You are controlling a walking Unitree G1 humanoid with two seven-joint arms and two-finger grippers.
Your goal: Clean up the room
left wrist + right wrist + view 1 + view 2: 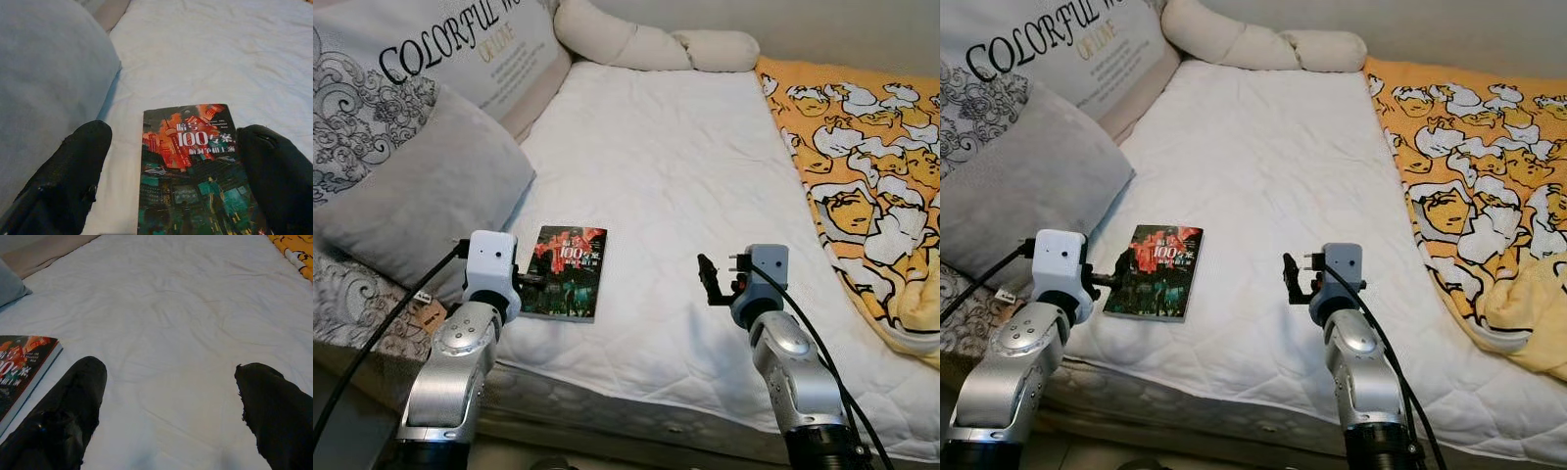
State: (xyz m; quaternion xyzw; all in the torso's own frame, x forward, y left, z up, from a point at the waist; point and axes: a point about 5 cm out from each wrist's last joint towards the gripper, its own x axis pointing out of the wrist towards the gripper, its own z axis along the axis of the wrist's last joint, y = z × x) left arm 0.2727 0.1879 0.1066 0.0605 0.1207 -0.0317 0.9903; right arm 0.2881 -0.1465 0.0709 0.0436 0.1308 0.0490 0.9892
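Left eye view: one book [565, 272] lies flat on the white mattress [685, 196], beside one grey pillow [421, 196]. Left gripper [173, 171], fingers spread, hovers over the book's left edge. Right gripper [171, 406], spread, hovers apart

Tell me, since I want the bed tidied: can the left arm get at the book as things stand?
Probably yes. The left gripper is open, its fingers above the left edge of the book, which lies flat on the white mattress near the front edge. The grey pillow sits beside it, not on it.
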